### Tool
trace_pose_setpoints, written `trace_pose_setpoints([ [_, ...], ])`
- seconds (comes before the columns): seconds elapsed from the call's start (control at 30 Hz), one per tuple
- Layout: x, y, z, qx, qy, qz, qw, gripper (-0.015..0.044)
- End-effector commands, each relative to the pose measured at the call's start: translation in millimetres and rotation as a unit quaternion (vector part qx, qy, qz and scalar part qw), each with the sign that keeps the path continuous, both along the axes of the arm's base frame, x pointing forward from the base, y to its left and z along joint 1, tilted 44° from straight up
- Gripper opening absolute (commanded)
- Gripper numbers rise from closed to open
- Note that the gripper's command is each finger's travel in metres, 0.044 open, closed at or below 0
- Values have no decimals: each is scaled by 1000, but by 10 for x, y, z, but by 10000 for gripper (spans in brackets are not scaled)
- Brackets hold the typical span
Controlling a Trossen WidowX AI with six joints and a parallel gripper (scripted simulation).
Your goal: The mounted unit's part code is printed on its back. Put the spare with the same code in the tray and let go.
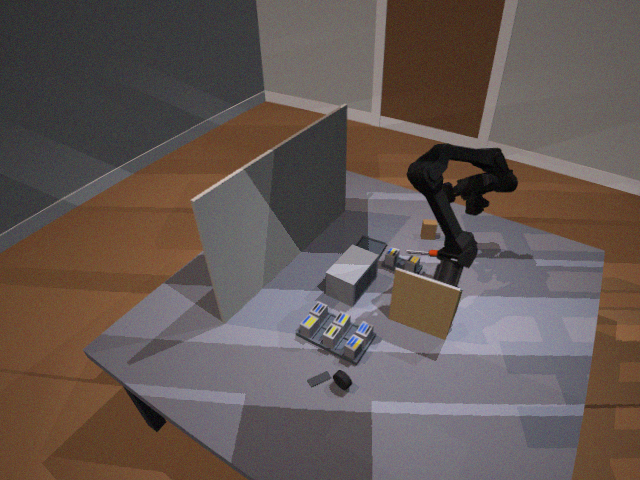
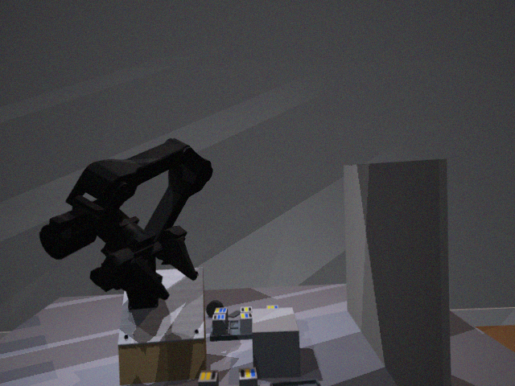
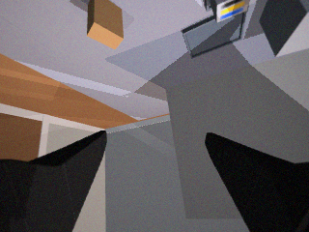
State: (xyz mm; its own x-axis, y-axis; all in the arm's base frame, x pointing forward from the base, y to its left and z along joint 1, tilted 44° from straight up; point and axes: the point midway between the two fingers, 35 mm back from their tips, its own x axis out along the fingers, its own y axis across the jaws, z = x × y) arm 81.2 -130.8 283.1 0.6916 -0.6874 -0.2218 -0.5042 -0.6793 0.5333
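1. Tool (image 3: 154, 145) raised well above the tabletop (image 1: 465, 403), at upper right of the top view; its two dark fingers stand wide apart with nothing between them. Empty.
2. Mounted unit (image 1: 351, 271), a grey box, sits at centre of the top view in front of the tall grey panel (image 1: 268, 217). No code can be read on it in any view.
3. Spares: a rack of spares (image 1: 336, 330) with blue and yellow labels lies lower centre; two more spares (image 1: 400, 258) stand just beside the arm's base, behind the tan board (image 1: 423, 304).
4. Tray (image 1: 370, 242), dark-rimmed, lies just behind the unit; looks to hold nothing, though its floor is partly hidden.
5. Wrist view catches the tray's corner and one blue-yellow label at upper right, not the unit's back.
6. Judgement: task barely begun. Left to do: read the code, pick the matching spare, carry it to the tray, release.
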Motion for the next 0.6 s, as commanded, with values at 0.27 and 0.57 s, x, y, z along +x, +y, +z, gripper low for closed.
trace_pose_setpoints([
  [0.27, 13, -9, -38, 16, 24, 29, 999, 440],
  [0.57, 145, -109, -313, 78, 194, 221, 952, 440],
])
